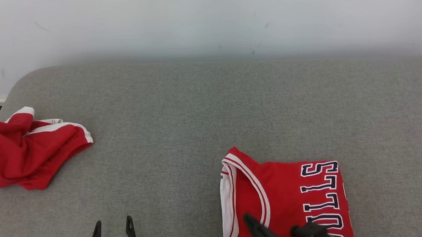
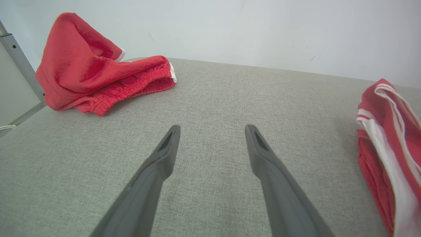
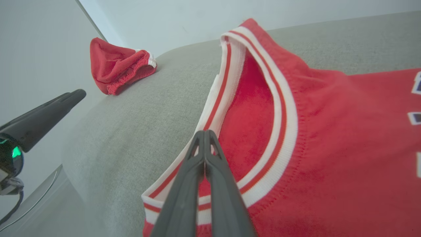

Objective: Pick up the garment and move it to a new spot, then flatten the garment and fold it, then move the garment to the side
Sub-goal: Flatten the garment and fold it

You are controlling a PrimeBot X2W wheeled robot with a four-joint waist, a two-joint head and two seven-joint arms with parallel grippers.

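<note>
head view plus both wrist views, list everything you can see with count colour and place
folded knit jersey with dark lettering: one, red with white trim, near right part of the padded surface
crumpled fabric shorts: one, red with white stripes, left edge of the surface
padded fabric surface: one, grey, under both garments
wall: one, white, behind the surface
left hand: one, dark fingers, open over bare surface, near left
right hand: one, dark fingers, shut, over the jersey's striped trim
</note>
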